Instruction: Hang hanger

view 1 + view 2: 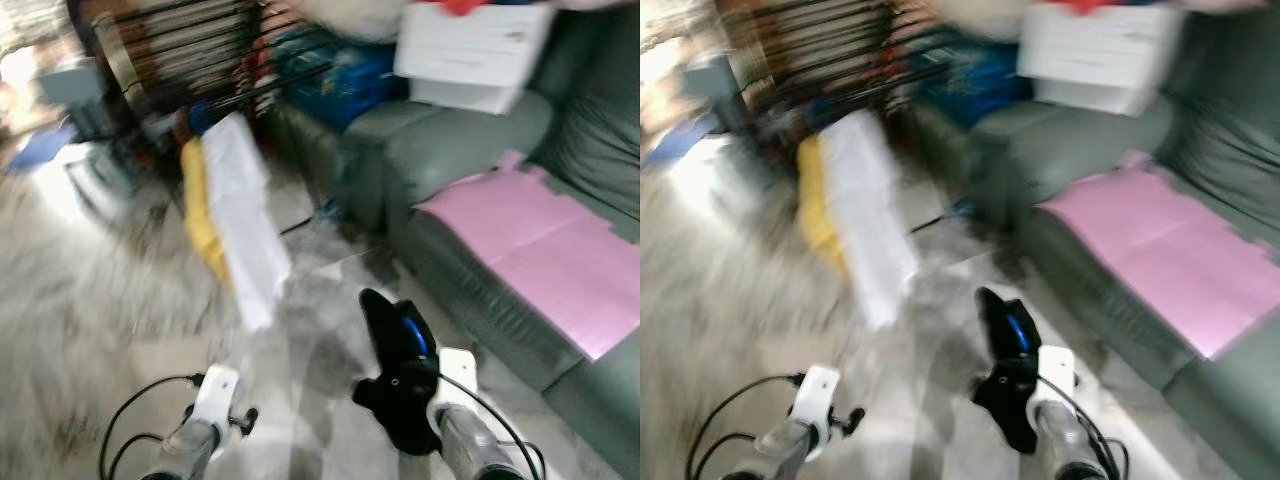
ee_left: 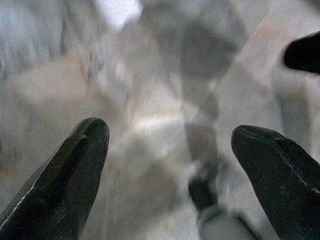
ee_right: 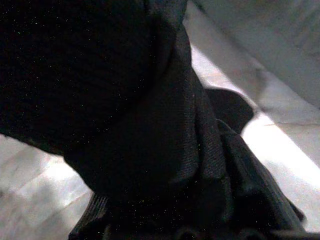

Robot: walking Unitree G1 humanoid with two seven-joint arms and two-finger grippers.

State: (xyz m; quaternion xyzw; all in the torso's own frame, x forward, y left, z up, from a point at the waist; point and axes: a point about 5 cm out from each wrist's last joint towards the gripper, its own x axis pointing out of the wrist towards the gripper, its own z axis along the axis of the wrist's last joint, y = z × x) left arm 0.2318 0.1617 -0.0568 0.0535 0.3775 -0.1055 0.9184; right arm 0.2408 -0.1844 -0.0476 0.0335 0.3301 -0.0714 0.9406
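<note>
The head views are blurred by motion. My right gripper [image 1: 400,375] is low in front of me, wrapped in a black garment [image 1: 395,340] with a blue piece [image 1: 415,335], perhaps a hanger, showing in it. In the right wrist view the black cloth [image 3: 140,125] covers the fingers. My left gripper [image 2: 170,150] is open over the pale floor, holding nothing; it also sits low at the left [image 1: 243,420]. Ahead stands a dark drying rack [image 1: 250,90] with a white cloth [image 1: 240,210] and a yellow cloth [image 1: 200,215] hanging from it.
A green sofa [image 1: 450,160] runs along the right, with a pink sheet [image 1: 550,240] on its seat and a white box [image 1: 470,50] on its far end. A blue bag [image 1: 340,75] lies behind the rack. Pale tiled floor [image 1: 100,300] spreads to the left.
</note>
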